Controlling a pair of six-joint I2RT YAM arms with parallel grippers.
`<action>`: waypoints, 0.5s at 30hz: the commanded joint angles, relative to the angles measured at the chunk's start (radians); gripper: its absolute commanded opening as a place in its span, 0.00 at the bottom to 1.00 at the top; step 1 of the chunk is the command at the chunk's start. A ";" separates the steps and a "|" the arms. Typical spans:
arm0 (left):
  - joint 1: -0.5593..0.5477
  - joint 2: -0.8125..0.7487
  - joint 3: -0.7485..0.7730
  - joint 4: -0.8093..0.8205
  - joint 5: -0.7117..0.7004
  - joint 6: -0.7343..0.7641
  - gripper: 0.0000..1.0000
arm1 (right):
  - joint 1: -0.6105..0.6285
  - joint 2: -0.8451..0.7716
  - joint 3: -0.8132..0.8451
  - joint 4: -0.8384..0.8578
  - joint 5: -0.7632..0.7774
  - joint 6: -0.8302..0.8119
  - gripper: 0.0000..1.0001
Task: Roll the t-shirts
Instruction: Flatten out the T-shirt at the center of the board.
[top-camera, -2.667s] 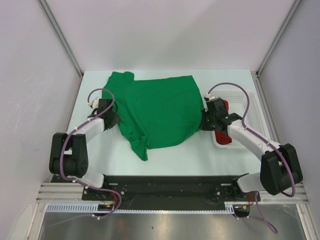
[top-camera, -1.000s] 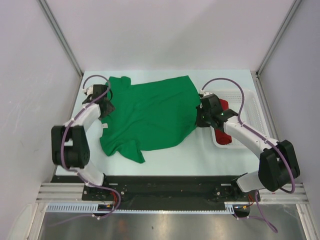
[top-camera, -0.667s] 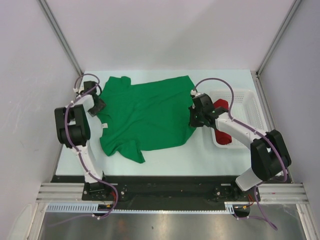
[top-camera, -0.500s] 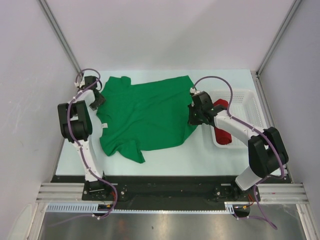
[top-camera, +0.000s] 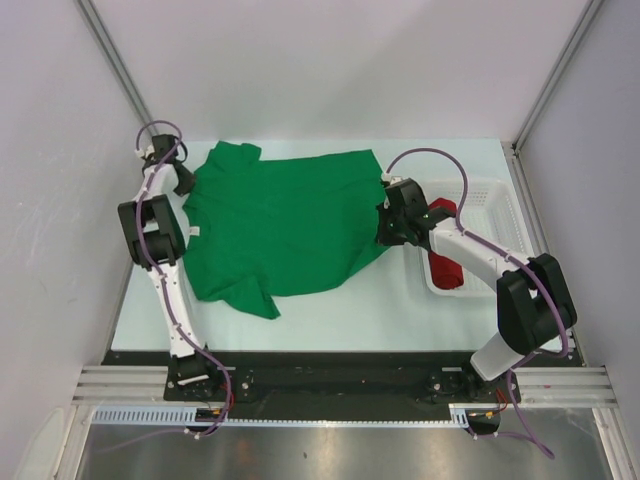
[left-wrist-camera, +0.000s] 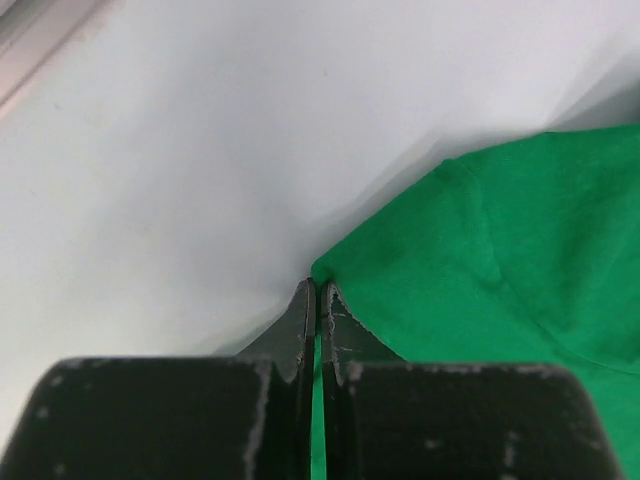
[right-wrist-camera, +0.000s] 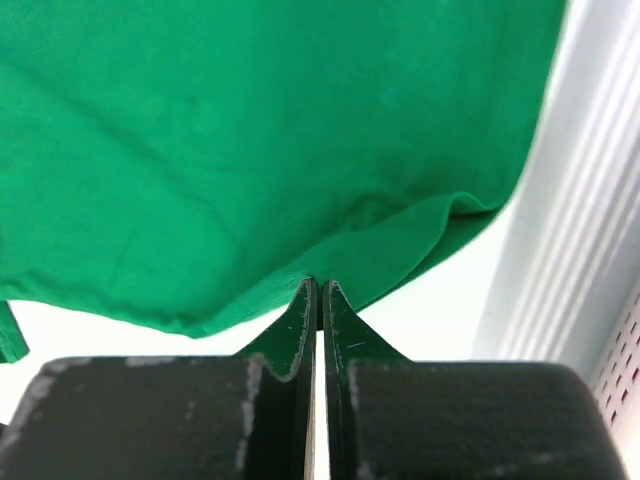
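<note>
The green t-shirt (top-camera: 285, 225) lies spread flat over the middle of the white table, with a small white label (top-camera: 196, 233) at its left edge. At the far left, my left gripper (top-camera: 186, 183) is shut on the shirt's upper-left edge. In the left wrist view the gripper (left-wrist-camera: 318, 287) shows a strip of the green t-shirt (left-wrist-camera: 500, 240) pinched between its jaws. My right gripper (top-camera: 384, 234) is shut on the shirt's right hem. The right wrist view has this gripper (right-wrist-camera: 320, 283) with the green t-shirt (right-wrist-camera: 250, 130) bunched at its tips. The red t-shirt (top-camera: 450, 272) lies rolled in the basket.
A white mesh basket (top-camera: 500, 190) stands at the right, just beside my right arm; its wall (right-wrist-camera: 590, 200) fills the right side of the right wrist view. Grey walls enclose the table on three sides. Bare table (top-camera: 330, 320) runs along the front.
My left gripper has reached the far-left corner and shut on the green shirt's edge. The shirt has shifted a little to the left. The right gripper has stayed shut on the hem.
</note>
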 joint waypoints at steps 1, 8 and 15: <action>0.044 0.087 0.220 -0.043 0.041 -0.060 0.00 | -0.025 0.026 0.041 0.033 -0.020 0.005 0.00; 0.061 0.095 0.284 0.039 0.105 -0.026 0.33 | -0.032 0.069 0.043 0.025 -0.030 0.016 0.00; -0.030 -0.246 -0.126 0.228 0.039 0.075 0.73 | -0.019 0.086 0.043 0.013 -0.019 0.021 0.00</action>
